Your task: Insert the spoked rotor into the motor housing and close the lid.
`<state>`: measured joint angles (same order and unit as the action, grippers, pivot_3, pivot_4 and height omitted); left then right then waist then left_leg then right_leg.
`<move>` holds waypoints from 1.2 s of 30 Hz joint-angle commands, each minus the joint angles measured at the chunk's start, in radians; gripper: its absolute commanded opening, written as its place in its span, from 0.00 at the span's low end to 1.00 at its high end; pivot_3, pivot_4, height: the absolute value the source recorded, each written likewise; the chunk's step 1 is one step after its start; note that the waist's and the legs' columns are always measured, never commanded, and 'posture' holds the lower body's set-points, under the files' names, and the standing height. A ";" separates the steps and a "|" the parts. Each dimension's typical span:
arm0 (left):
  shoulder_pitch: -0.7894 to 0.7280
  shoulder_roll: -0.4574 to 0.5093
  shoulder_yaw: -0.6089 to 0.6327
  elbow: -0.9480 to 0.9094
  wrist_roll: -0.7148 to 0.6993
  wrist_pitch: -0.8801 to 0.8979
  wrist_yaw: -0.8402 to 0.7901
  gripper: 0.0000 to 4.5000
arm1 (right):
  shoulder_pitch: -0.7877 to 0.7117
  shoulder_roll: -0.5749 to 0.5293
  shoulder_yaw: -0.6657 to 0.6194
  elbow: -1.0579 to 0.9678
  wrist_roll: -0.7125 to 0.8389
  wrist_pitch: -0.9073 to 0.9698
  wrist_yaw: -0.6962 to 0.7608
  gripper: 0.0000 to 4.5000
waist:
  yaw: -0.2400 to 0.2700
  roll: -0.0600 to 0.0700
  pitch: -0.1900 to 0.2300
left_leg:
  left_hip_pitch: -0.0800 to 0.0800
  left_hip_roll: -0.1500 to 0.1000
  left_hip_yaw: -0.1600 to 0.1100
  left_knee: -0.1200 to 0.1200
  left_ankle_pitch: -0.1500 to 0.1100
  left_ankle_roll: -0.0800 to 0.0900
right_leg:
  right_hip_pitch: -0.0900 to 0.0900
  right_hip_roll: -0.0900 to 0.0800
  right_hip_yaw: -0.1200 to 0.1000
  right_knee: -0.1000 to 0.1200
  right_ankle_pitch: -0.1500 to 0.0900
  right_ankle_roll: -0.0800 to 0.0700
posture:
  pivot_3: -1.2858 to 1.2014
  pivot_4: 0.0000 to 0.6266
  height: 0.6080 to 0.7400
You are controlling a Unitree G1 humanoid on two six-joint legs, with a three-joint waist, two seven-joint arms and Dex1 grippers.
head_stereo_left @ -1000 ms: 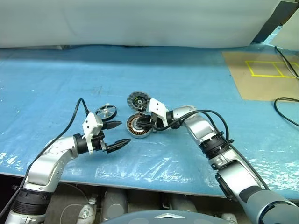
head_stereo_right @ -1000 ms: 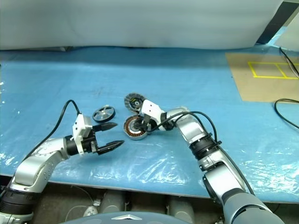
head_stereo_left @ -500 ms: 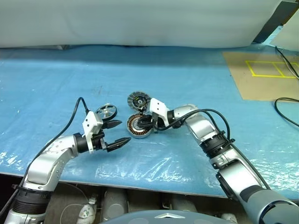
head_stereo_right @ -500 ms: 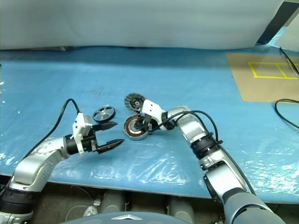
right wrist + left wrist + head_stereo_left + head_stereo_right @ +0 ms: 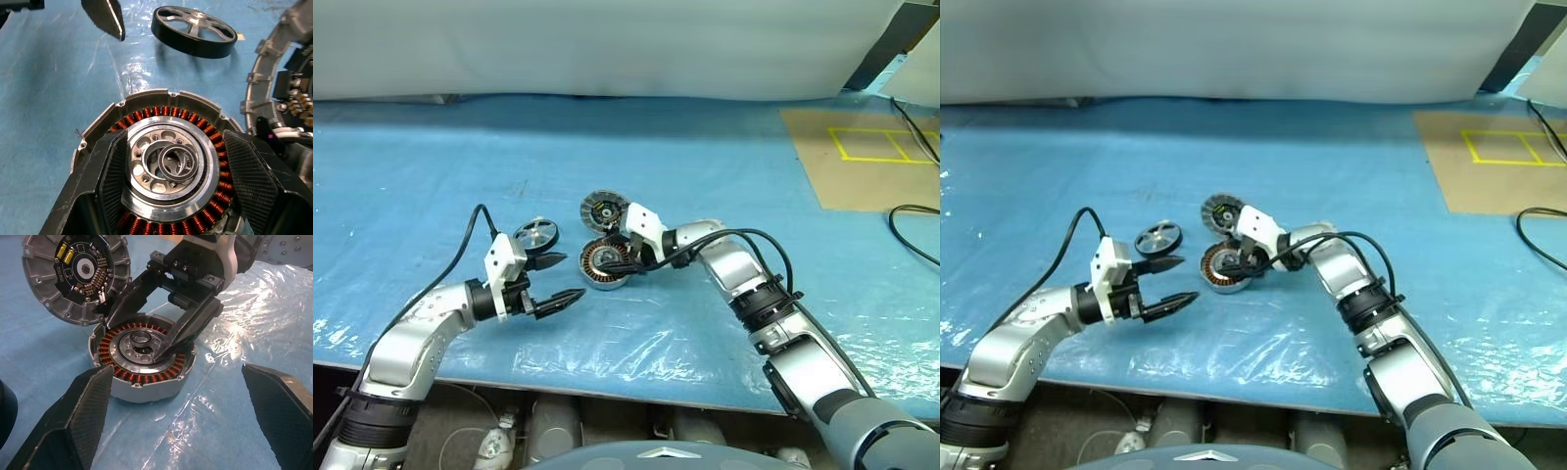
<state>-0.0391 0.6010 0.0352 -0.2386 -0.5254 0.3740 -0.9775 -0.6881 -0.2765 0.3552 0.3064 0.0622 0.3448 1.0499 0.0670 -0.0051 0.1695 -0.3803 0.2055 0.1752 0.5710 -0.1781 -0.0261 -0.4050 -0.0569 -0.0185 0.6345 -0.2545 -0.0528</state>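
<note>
Desk [image 5: 724, 176], blue sheeting under clear film: carries all three parts near its middle, within reach of both my arms

Motor housing [image 5: 604, 262]: sits flat on the desk, open face up, copper windings ringing a silver core; I judge it left open to receive the rotor

Lid [image 5: 603, 209]: at 12 o'clock of the housing, its rim touching or just beside the housing rim, tilted with its circuit side showing; not yet closed

Spoked rotor [image 5: 535, 234]: flat on the desk at 10 o'clock of the housing, a little apart, not yet inserted

Right gripper [image 5: 146, 335]: jaws parted to a middling gap, holding nothing, tips down on the housing's core; one fingertip [image 5: 164, 350] rests by the centre ring, perhaps steadying it

Left gripper [image 5: 562, 279]: jaws wide and empty, hovering at 8 o'clock of the housing, just below the rotor; I read it as waiting to fetch the rotor
</note>
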 commanded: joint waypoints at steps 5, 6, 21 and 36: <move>0.005 0.007 0.017 -0.005 -0.004 -0.022 -0.012 0.98 | -0.011 -0.007 -0.091 -0.160 0.139 0.135 0.028 0.58 | 0.001 0.000 0.000 | 0.000 0.000 0.000 0.000 0.000 0.000 | 0.000 0.000 0.000 0.000 0.000 0.000 | 0.52 0.24 1.00; 0.006 0.007 0.016 -0.003 -0.003 -0.023 -0.014 0.98 | -0.006 -0.012 -0.089 -0.162 0.138 0.142 0.026 0.52 | 0.001 0.000 0.000 | 0.000 0.000 0.000 0.000 0.000 0.000 | 0.000 0.000 0.000 0.000 0.000 0.000 | 0.52 0.24 1.00; -0.006 0.004 0.000 0.002 0.007 -0.017 -0.014 0.98 | 0.046 -0.040 -0.040 -0.143 0.071 0.097 -0.049 0.00 | -0.001 0.000 0.000 | 0.000 0.000 0.000 0.000 0.000 0.000 | 0.000 0.000 0.000 0.000 0.000 0.000 | 0.52 0.24 1.00; -0.023 -0.001 -0.002 0.007 0.014 -0.018 -0.009 0.98 | 0.018 -0.010 0.018 -0.056 -0.030 0.006 -0.104 0.00 | -0.001 0.000 0.000 | 0.000 0.000 0.000 0.000 0.000 0.000 | 0.000 0.000 0.000 0.000 0.000 0.000 | 0.52 0.24 1.00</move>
<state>-0.0540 0.5982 0.0302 -0.2164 -0.5123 0.3667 -0.9881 -0.6538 -0.2934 0.3667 0.2525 0.0385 0.3696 0.9486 0.0662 -0.0051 0.1695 -0.3800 0.2054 0.1752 0.5709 -0.1780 -0.0263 -0.4049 -0.0569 -0.0185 0.6344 -0.2545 -0.0527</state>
